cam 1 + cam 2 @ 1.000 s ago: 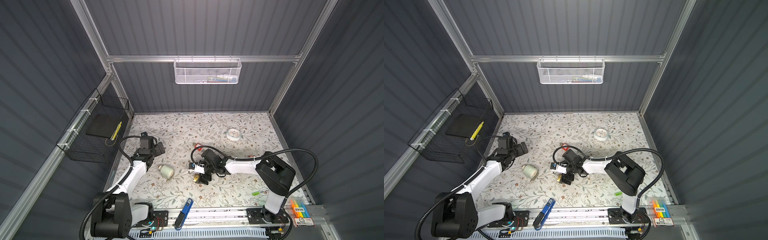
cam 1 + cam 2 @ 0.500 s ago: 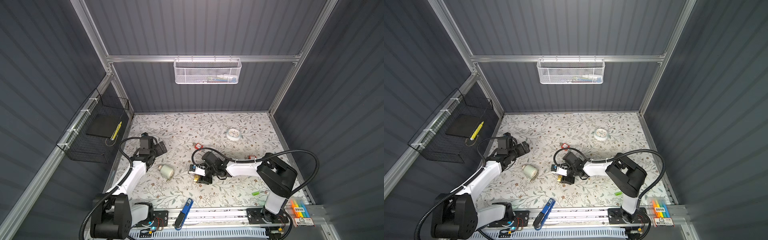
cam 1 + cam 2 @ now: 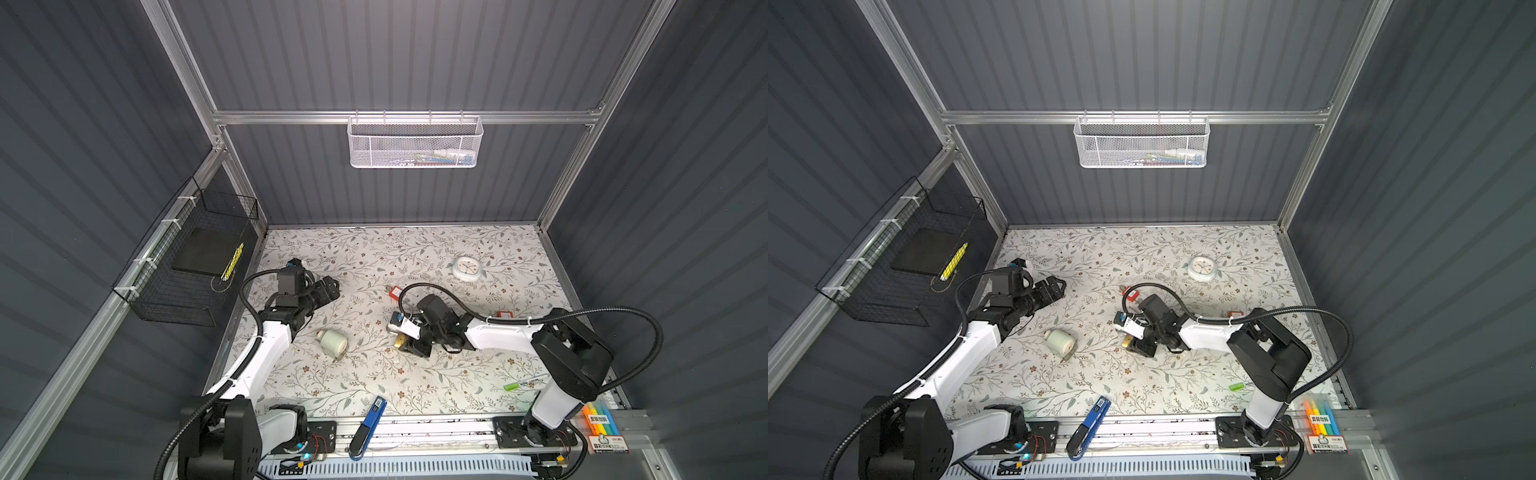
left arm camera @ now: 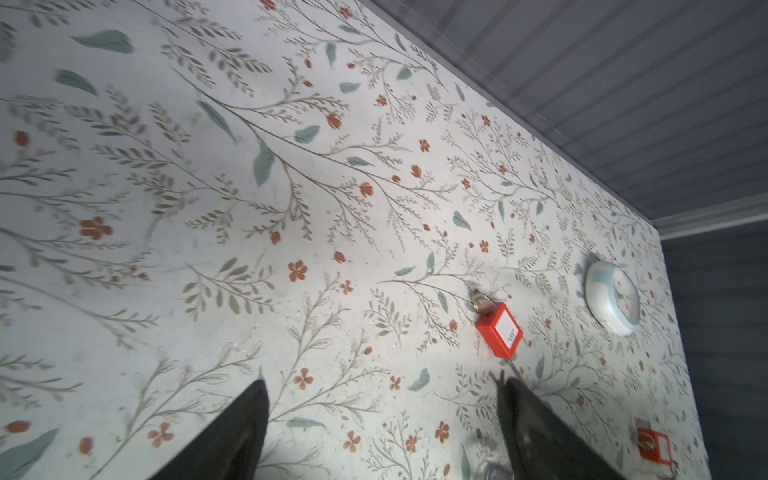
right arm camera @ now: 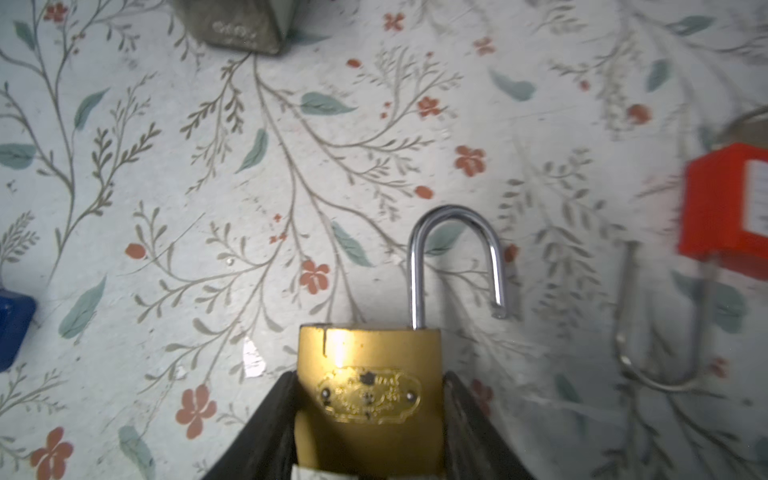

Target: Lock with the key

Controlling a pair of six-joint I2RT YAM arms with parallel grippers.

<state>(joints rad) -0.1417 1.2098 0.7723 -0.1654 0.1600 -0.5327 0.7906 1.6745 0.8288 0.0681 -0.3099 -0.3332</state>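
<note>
Far left, above the table [image 3: 365, 374]: left gripper [image 3: 332, 287], pointing right. Seen in the left wrist view with fingers [image 4: 245, 419] wide apart, nothing between them, nothing held.

Further right and nearer: pale cylinder [image 3: 332, 343], lying on its side, well apart from both grippers.

Near the middle: right gripper [image 3: 405, 345], reaching in from the right, closed on the brass padlock [image 5: 370, 374]. Pressed with one finger [image 5: 274, 415] against each side of the body, flat face with the label turned up to the wrist camera. Long axis roughly left to right: body at the right inside the grip, shackle [image 5: 457, 249] pointing left, toward the cylinder's side. Shackle open: one leg seated in the body, free end out of its hole and swung to the far side. Low over the table; cannot tell whether touching it. Just beside the gripper, a white tag and a blue piece; cannot tell what these are.

A little farther back: red lock [image 3: 395, 293], lying flat. Further right and far: round clock [image 3: 468, 268].
</note>
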